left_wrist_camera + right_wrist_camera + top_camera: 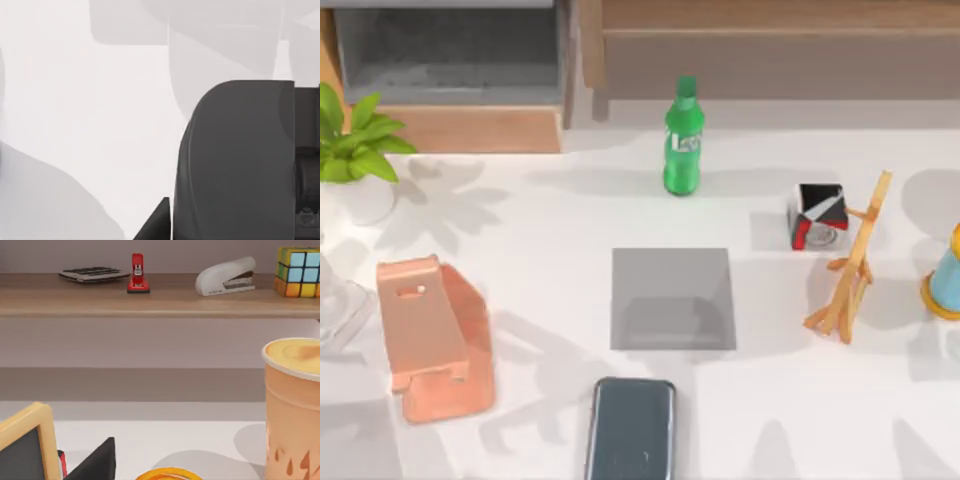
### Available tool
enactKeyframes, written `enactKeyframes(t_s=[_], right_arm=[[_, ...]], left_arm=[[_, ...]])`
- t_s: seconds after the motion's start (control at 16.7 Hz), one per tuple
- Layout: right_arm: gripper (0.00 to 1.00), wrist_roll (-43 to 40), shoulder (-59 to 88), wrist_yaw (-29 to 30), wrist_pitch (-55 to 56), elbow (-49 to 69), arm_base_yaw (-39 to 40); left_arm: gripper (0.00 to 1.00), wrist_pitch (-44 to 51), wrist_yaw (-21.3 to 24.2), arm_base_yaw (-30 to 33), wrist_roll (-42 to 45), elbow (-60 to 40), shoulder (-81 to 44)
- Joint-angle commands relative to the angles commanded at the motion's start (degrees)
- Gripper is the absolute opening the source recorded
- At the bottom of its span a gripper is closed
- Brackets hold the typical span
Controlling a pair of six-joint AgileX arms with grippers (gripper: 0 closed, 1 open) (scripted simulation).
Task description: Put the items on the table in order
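Green bottle (682, 137), pink stand (432, 335), grey mat (672, 298), wooden easel (853, 262)

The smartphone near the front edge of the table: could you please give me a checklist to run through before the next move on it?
1. Smartphone located, lying flat on the table: ok.
2. Nothing on top of the smartphone: ok.
3. Pink phone stand to its left is unoccupied: ok.
4. Grey mat just behind it carries nothing: ok.
5. Bare table between smartphone and phone stand; the green bottle stands well behind: ok.
6. Mouse located: cannot tell; a dark rounded shape in the left wrist view could be it.
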State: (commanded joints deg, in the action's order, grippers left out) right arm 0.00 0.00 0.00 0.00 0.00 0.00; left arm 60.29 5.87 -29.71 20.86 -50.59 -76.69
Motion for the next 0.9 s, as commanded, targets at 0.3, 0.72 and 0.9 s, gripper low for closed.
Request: enactKeyframes(t_s=[0.3,0.72,0.9], right_arm=[[1.0,0.0,0.0,0.0,0.0,0.0,0.0],[1.0,0.0,0.0,0.0,0.0,0.0,0.0],[1.0,0.0,0.0,0.0,0.0,0.0,0.0]], left_arm=[[0.0,3.6,-4.31,-0.51,-1.2,-4.77,-2.84],[0.0,3.29,-5.18,-0.76,-1.22,-5.15,-3.72],[0.0,4.25,-4.72,1.01,-2.13,-8.72,-2.85]])
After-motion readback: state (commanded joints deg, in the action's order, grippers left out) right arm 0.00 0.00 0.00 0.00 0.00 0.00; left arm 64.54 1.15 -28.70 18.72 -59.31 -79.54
